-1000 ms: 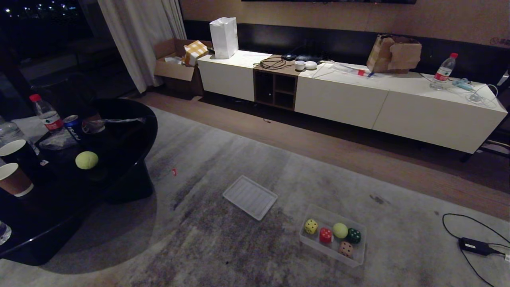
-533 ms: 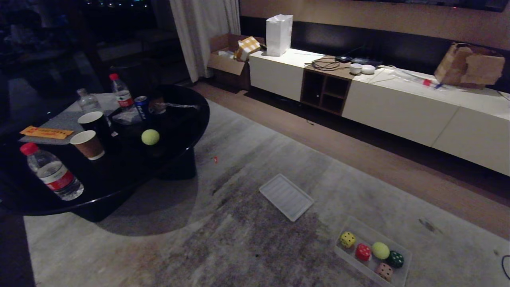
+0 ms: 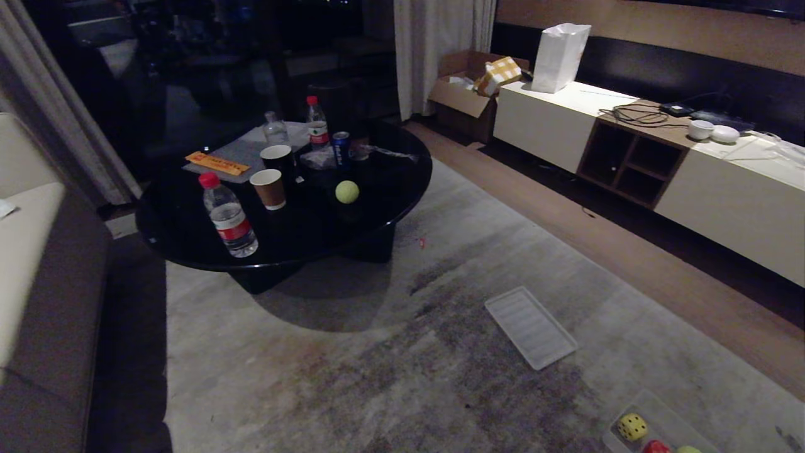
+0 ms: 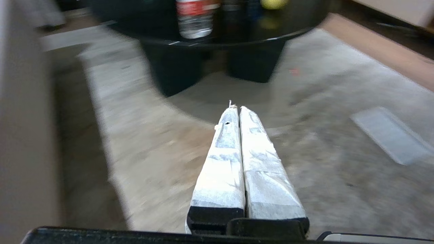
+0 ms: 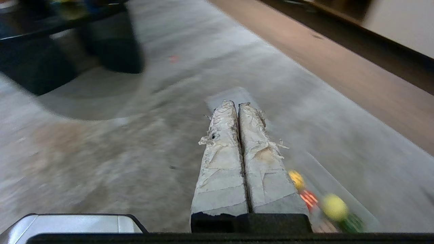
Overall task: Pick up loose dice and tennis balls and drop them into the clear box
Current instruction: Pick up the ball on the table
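Now both tools, L (image 4: 239, 107) & R (image 5: 236, 103), pressed together w/ nothing held; tennis ball (image 3: 347, 192) on black table (image 3: 188, 239).

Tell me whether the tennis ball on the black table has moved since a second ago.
No. The tennis ball keeps its spot on the black table, beside the blue can; only the camera turned.

Neither arm shows in the head view. In its wrist view the left gripper (image 4: 236, 107) points down and slightly forward, its taped fingers pressed together and empty. The right gripper (image 5: 236, 103) is posed likewise, fingers closed on nothing.
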You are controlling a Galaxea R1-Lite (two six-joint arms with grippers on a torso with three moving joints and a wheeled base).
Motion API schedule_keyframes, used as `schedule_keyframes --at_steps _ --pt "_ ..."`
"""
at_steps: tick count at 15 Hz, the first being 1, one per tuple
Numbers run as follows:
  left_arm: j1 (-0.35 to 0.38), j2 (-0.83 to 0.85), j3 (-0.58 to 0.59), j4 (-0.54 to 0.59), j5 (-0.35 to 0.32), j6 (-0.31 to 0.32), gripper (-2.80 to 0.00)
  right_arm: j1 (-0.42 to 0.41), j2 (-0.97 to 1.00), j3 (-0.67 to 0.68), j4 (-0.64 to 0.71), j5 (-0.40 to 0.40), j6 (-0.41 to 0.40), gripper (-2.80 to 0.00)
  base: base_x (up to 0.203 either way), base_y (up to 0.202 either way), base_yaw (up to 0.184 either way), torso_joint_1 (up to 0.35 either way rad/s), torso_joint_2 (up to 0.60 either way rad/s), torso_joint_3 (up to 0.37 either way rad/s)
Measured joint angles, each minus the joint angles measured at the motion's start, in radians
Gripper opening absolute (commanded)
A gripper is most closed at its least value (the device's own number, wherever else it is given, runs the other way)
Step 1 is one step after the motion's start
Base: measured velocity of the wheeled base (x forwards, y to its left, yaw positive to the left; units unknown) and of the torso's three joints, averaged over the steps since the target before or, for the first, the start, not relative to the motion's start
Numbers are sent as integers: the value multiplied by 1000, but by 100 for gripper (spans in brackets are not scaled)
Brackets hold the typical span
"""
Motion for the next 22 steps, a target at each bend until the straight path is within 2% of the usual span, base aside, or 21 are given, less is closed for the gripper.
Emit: schedule_keyframes --at_steps 11,18,22 --pt "0 0 0 0 2 -2 -280 0 0 0 -1 -1 0 -280 0 -6 159 2 2 3" --pt "0 0 0 0 3 -6 -280 0 0 0 -1 -1 0 -280 0 -1 11 1 1 0" --pt "0 0 0 0 3 -6 -280 0 0 0 -2 -1 0 -280 171 0 -2 2 1 5"
